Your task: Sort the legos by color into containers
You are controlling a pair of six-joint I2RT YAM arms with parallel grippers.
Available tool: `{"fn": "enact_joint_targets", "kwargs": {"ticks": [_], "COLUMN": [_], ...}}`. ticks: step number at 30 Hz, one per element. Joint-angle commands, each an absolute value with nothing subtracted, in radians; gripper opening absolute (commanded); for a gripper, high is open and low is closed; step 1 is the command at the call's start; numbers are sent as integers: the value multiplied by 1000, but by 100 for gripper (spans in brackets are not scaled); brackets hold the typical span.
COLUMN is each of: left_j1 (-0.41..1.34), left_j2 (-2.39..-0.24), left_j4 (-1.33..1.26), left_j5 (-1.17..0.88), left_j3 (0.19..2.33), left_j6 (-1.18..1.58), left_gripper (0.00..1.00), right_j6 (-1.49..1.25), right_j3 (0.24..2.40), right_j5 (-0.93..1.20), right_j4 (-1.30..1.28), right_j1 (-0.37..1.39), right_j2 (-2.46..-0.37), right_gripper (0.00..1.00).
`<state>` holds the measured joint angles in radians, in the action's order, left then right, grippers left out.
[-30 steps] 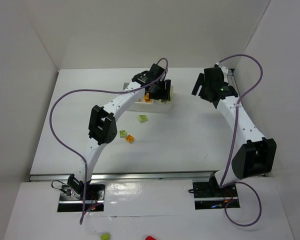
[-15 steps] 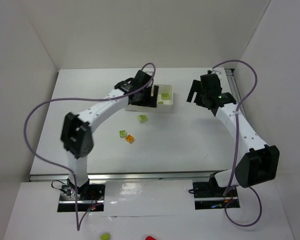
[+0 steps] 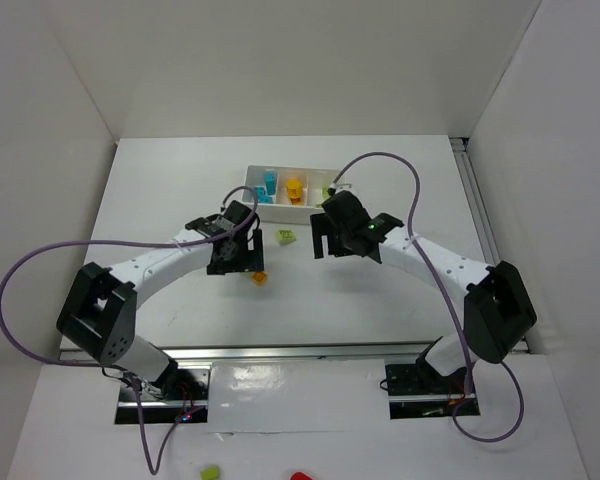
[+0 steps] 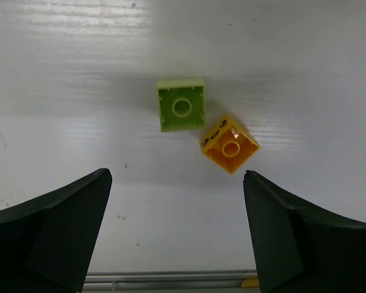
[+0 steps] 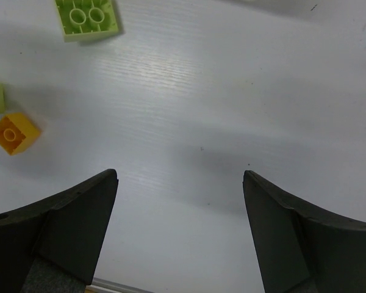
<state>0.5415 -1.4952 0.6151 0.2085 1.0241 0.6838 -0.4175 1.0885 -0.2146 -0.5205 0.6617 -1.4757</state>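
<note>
The white three-compartment tray stands at the far middle, with cyan legos on the left, orange ones in the middle and green ones on the right. My left gripper is open and empty above a loose green lego and an orange lego, which lie ahead of its fingertips. The left gripper holds nothing. My right gripper is open and empty over bare table. A two-stud green lego lies ahead of it to its left.
The orange lego shows at the left gripper's right side in the top view, and also in the right wrist view. White walls enclose the table on three sides. A metal rail runs along the near edge.
Both arms have left the tray end. The left gripper came back from over the tray to the loose legos. The right gripper swung left to the table's middle. The tray is uncovered.
</note>
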Motion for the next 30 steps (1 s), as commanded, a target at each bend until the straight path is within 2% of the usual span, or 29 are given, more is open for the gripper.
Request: {"fn": "enact_joint_targets", "kwargs": {"ticks": [1,8,11,16,18,20,22,24,25,26,30], "left_j1": [529,482,482,472,472,472,463,463,453,453,425], "left_j2": [-1557,-1675,-1701,-1723,-1761,-1772,-1784,-1784,-1784,-1784,-1804], "left_j4": [566,496,477,439,448,462,488,488,498,499,509], "left_j5": [242,189,202,215,204,204,225,241,259,271,291], "left_j3": [1043,1065,1055,1097,1136,1147,1161,1170,1170,1170,1192], "left_j6": [758,750,750,750,739,739,739,739,739,739,715], "left_gripper": [98,82,72,67,60,60,65,76,89,93,95], "right_j6": [-428,-430,-440,-449,-449,-449,-449,-449,-449,-449,-449], "right_j3": [1134,1154,1154,1154,1154,1154,1163,1163,1163,1172,1172], "right_j5": [-255,-244,-255,-255,-265,-276,-276,-276,-276,-276,-276], "right_j4": [-459,-459,-459,-469,-479,-479,-479,-488,-488,-488,-488], "right_j1": [689,739,759,759,759,759,759,759,759,759,759], "right_j2": [-1496,-1526,-1526,-1526,-1526,-1535,-1536,-1545,-1554,-1554,-1563], "right_gripper": [90,90,90,90,90,90,90,90,90,90,90]}}
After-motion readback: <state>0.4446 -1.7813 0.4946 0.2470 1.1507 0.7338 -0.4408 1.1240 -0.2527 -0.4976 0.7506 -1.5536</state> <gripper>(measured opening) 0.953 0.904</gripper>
